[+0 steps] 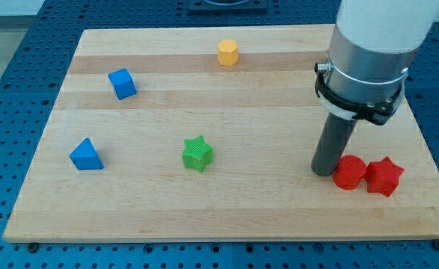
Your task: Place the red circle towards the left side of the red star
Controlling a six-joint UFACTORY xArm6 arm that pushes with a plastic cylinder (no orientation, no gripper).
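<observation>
The red circle (349, 172) lies near the board's right edge at the view's lower right, touching or almost touching the red star (384, 175) on the star's left side. My tip (324, 171) stands just to the left of the red circle, close against it. The rod rises from there into the grey and white arm at the view's upper right.
A green star (197, 153) lies near the board's middle. A blue triangle (87, 155) sits at the left, a blue cube (122, 84) at the upper left, a yellow hexagon (228, 52) near the top edge. The wooden board (204, 209) ends just right of the red star.
</observation>
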